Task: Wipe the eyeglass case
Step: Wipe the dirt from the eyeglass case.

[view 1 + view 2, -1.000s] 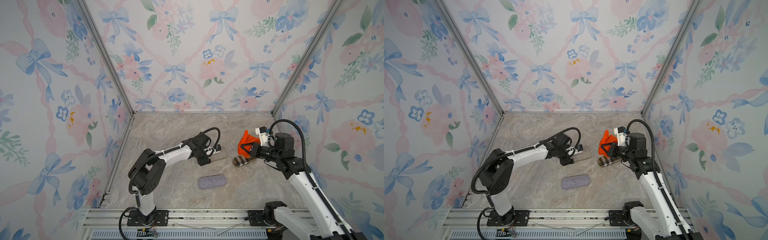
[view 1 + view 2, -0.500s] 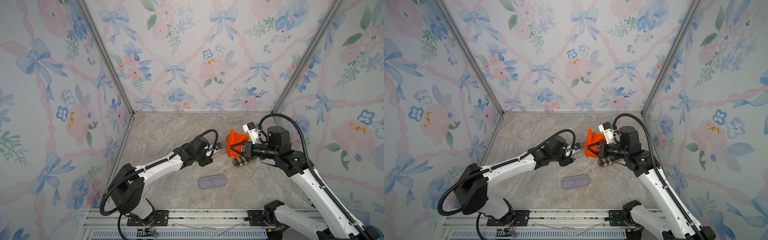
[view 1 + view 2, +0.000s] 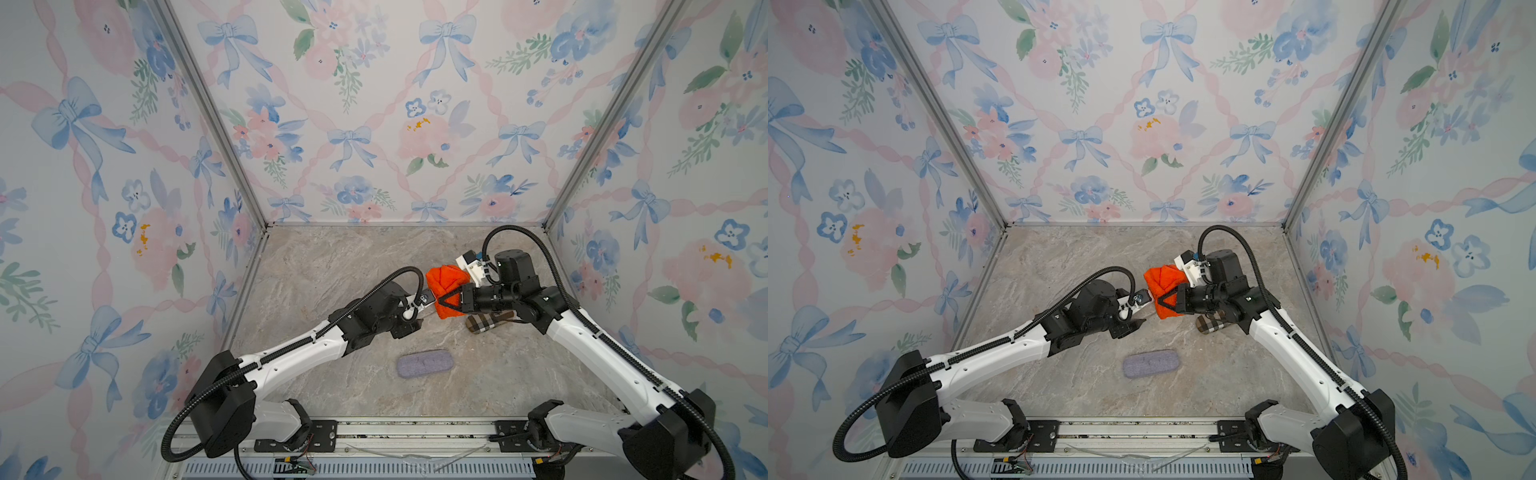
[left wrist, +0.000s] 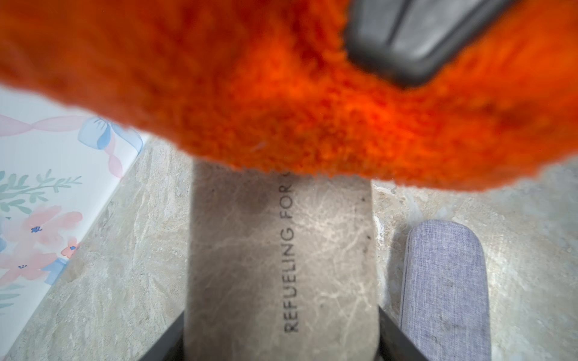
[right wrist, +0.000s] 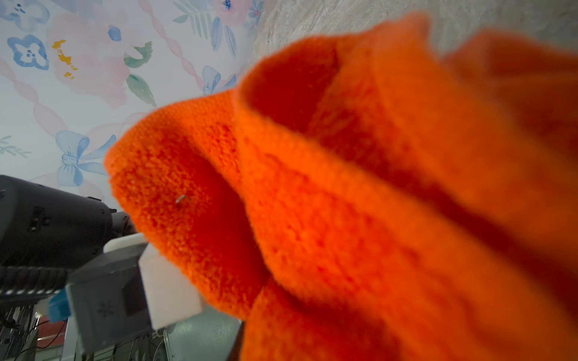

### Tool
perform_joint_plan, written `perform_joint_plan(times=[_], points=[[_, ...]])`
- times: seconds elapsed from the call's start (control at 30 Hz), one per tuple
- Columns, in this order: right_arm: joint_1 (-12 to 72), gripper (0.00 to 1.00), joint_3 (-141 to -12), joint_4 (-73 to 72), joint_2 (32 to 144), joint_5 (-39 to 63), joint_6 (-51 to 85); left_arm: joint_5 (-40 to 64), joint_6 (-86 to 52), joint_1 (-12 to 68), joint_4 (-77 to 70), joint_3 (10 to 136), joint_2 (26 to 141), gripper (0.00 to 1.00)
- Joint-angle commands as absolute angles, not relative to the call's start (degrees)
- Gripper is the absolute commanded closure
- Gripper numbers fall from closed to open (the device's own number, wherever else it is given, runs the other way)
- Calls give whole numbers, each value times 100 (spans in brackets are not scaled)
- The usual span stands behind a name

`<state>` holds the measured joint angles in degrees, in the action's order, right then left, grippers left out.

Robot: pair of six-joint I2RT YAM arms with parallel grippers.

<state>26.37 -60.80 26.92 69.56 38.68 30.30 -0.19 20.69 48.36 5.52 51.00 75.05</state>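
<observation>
A taupe eyeglass case printed "REFUELING FOR" is held off the table, clamped at its near end in my left gripper; a dark jaw presses on each of its sides. A fluffy orange cloth covers the case's far end and fills the right wrist view. My right gripper is shut on the cloth, and its fingers show closed together in the left wrist view. In both top views the two grippers meet over the middle of the table.
A lavender-grey fabric case lies flat on the marble table nearer the front. A plaid case lies under my right forearm. Floral walls close in three sides.
My right arm has swung the orange cloth left from the right side toward the centre. My left arm has lifted the case higher, and the cloth now lies on the case's far end.
</observation>
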Motion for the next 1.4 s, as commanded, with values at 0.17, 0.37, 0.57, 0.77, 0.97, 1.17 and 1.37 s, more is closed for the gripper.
perform_joint_plan(times=[0.17,0.37,0.57,0.77,0.97,1.17,1.37], points=[[3325,100,-5851,1574,7538,3997,3750,460,1973,4912,-490,4888,6926,70],[2985,100,-5894,1656,7345,4260,3649,378,1951,4913,-588,4740,6797,71],[2229,100,-6259,2802,7243,4166,2808,357,1943,4906,-536,4737,6705,72],[3199,100,-5801,1652,7424,4036,3516,271,1846,4915,-639,4711,6699,73],[3072,100,-5787,1617,7306,4227,3629,185,1819,4915,-686,4702,6746,73],[2271,100,-5953,2390,7153,4355,2977,225,1745,4920,-681,4703,6682,73],[3239,100,-5578,1224,7418,4158,3793,244,1687,4913,-730,4735,6667,73]])
